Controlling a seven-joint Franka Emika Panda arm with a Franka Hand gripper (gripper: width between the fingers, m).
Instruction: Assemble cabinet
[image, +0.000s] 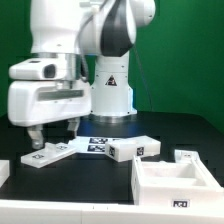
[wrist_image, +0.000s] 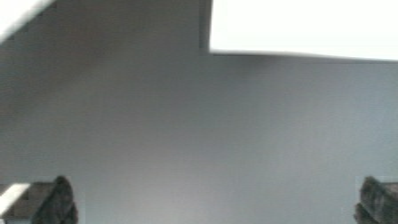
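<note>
The cabinet's open white box stands at the exterior view's front right. A white block with tags lies in the middle, and a flat white panel lies at the left. My gripper hangs just behind that panel, open and empty. In the wrist view the gripper is spread wide, with its dark fingertips at the frame's edges and only bare table between them. A white part's corner shows farther off.
The marker board lies in front of the robot's base. A small white piece sits behind the box. Another white piece shows at the exterior view's left edge.
</note>
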